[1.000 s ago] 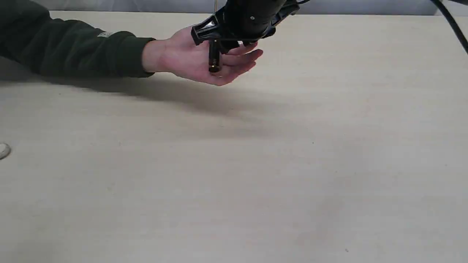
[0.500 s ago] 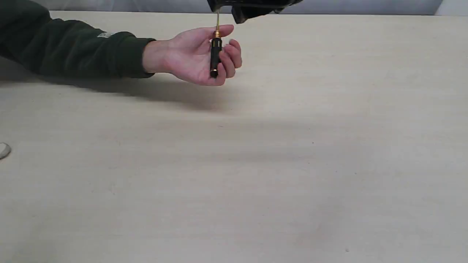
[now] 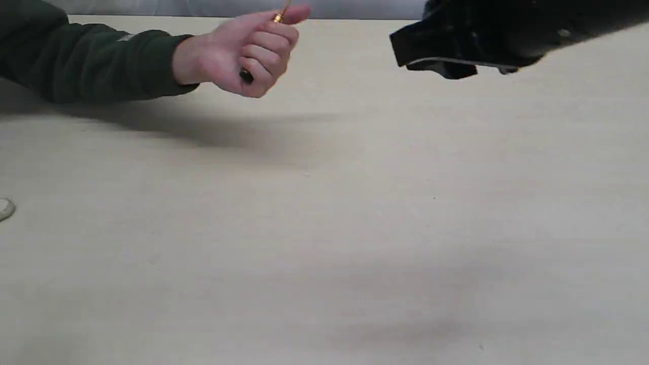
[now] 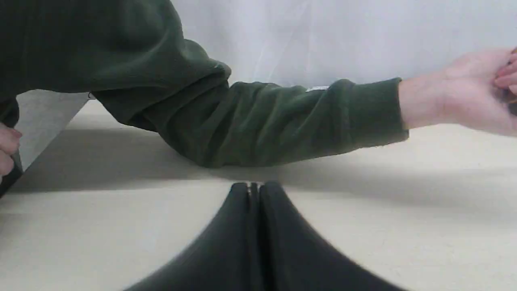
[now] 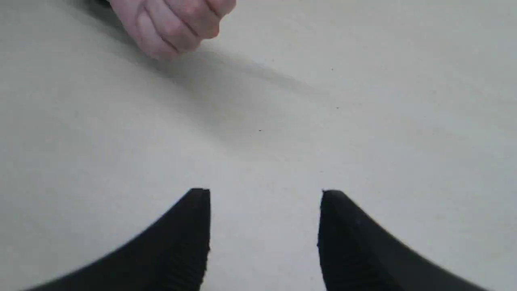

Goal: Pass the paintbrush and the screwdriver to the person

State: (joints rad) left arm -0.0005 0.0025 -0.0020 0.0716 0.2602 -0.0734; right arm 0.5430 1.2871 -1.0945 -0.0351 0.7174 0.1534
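- Since half a second ago, the right gripper [image 5: 265, 194] has swung off to the right of the exterior view, well apart from the hand. Its two black fingers [image 5: 190, 234] stand wide apart with only bare table between them.
- The left gripper [image 4: 253, 186] has its fingers pressed together on nothing. It is held well above the pale wooden table [image 3: 355, 228], just on the near side of the dark green sleeve [image 4: 262, 121].
- The slim black-handled screwdriver with the gold collar [image 3: 246, 76] now lies inside the person's bare hand [image 3: 238, 50]. Earlier it stood upright on a half-open palm. The hand has since closed into a fist and drawn left and upward.
- The wide flat paintbrush shows in no view, so its place cannot be told.
- The hand-over of the screwdriver looks done.
- The main risk is a knock. The left gripper points towards the forearm ahead of it, so a sudden move forward could strike the sleeve. The thin shaft also pokes out of the fist and could catch a returning arm.
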